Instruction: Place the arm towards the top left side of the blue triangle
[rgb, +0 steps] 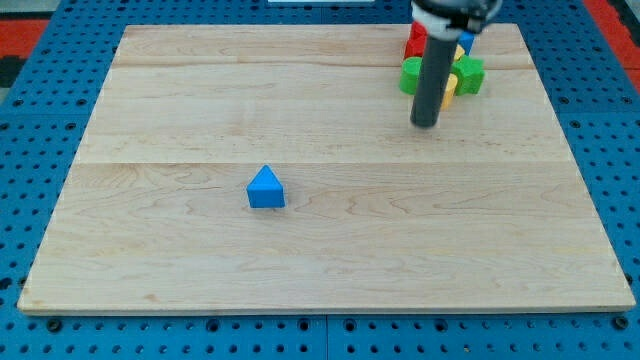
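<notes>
One camera view was on record. It looked down on my wooden board (300, 250) from above and from the six o'clock edge, facing twelve o'clock at a steep tilt. It stood far enough back to take in the whole board plus a margin of blue pegboard (30, 150). My rod's upper end was cut off at twelve o'clock.

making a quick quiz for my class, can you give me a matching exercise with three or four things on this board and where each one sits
Things:
1. blue triangle
2. my tip
3. green blocks
4. red block

Places:
A. in the cluster near the view's top right, partly hidden behind the rod
B. alone, left of the board's centre
C. at the cluster's top, against the board's top edge
D. just below the cluster, far right of the triangle

Pairs: 1-B, 2-D, 3-A, 4-C
</notes>
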